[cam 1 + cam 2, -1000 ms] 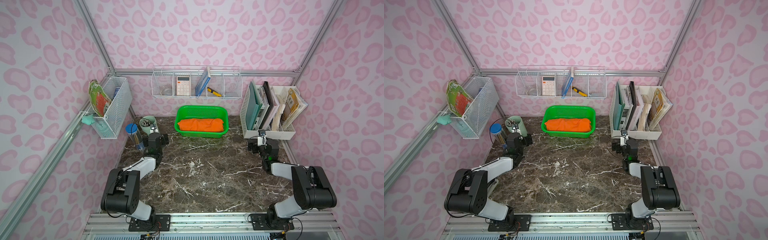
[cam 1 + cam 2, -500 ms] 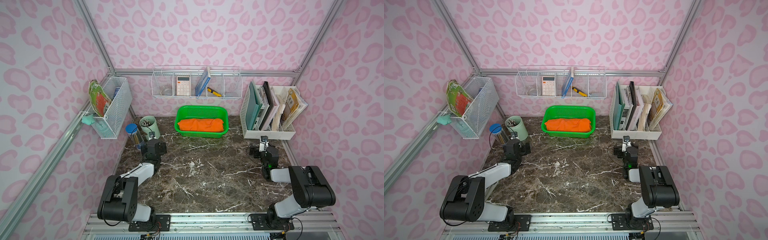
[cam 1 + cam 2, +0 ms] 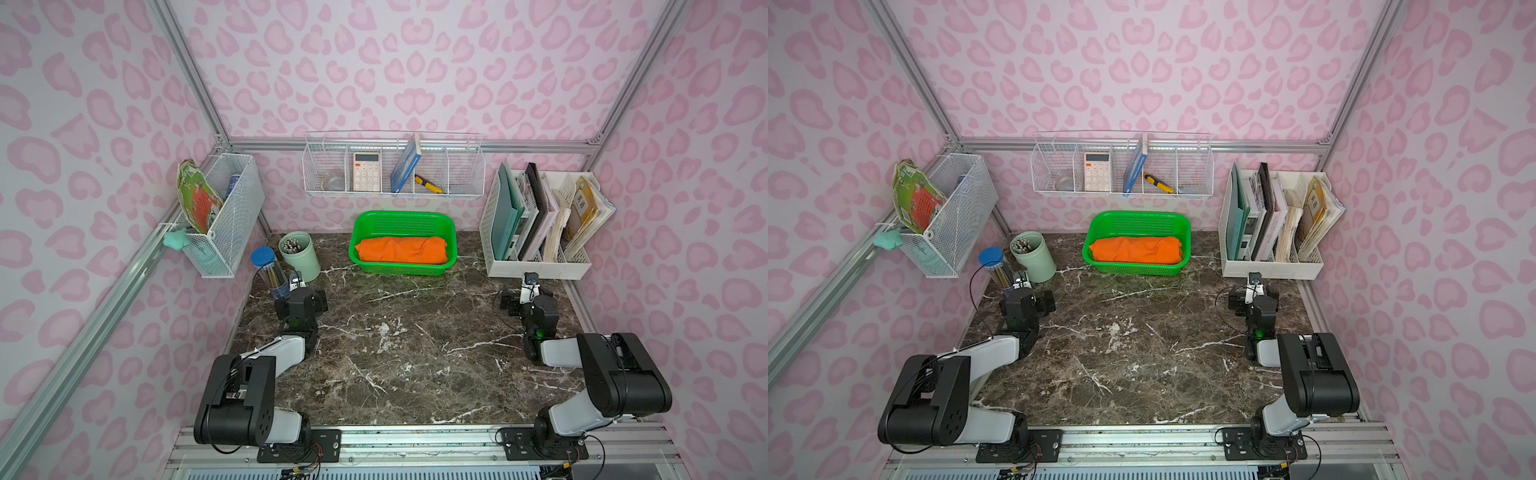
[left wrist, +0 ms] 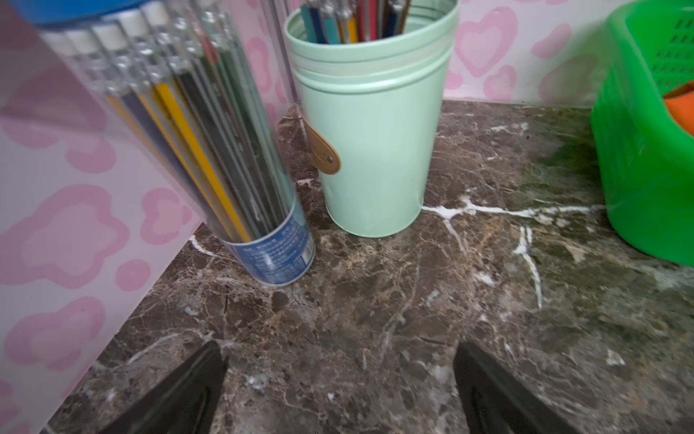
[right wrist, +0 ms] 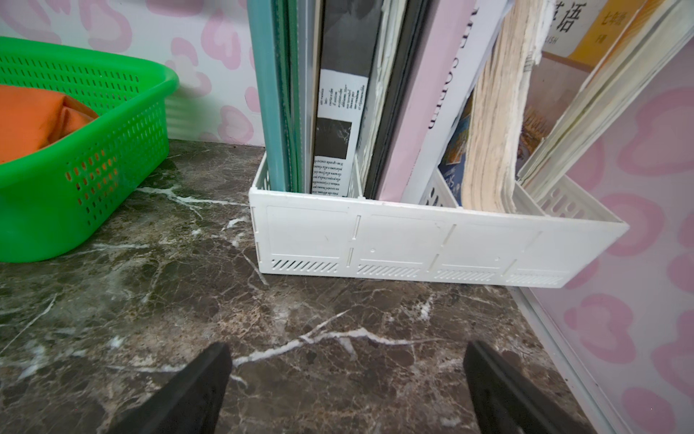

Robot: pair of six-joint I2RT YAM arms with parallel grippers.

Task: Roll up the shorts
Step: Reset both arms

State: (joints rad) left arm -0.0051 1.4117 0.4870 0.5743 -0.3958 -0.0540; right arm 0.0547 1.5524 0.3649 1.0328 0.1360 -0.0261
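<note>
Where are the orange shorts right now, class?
In both top views the shorts lie bundled inside the green basket at the back middle of the table, between the mint pen cup and the white book rack.

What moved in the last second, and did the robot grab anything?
The left gripper and right gripper both drew back a little toward the arm bases. They stayed open and grabbed nothing. The orange shorts stayed rolled up in the green basket.
</note>
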